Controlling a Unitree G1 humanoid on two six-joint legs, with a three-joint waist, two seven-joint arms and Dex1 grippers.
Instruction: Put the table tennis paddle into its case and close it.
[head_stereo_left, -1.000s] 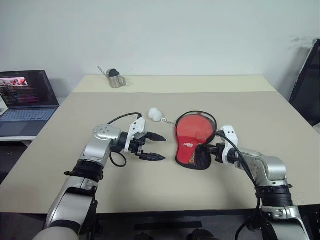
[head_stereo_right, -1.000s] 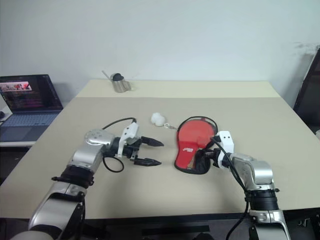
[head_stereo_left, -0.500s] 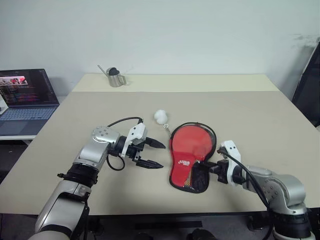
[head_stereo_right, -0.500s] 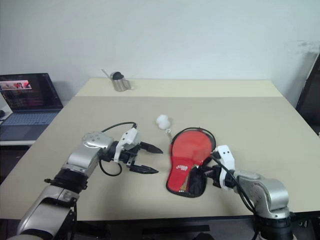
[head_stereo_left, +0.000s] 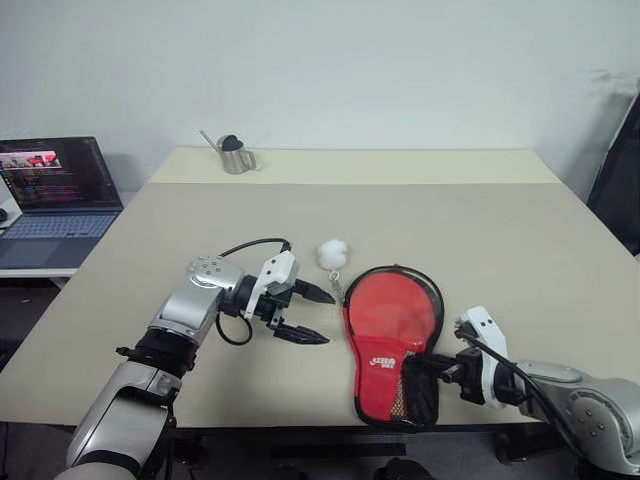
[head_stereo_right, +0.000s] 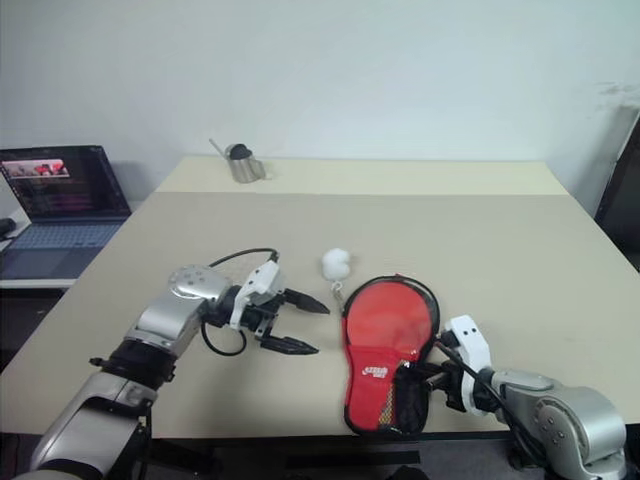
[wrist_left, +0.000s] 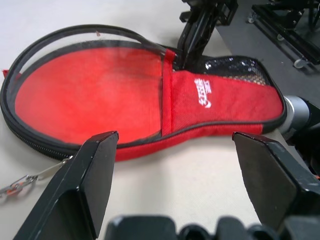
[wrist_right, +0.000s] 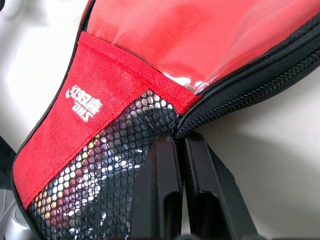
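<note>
Between right gripper (head_stereo_left: 447, 368) jaws: case (head_stereo_left: 392, 330) edge, clenched, zip unfinished. Left gripper (head_stereo_left: 312, 314) released beside case; steady it next.

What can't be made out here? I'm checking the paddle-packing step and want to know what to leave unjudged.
- Paddle: its underside; the red face covers it, in all views.
- Zip: how far shut; too small in the head views, cut off in the right wrist view.
- Right end effector: shut at the case's edge; the mesh pocket hides what it pinches.
- Laptop screen: too small to read.
</note>
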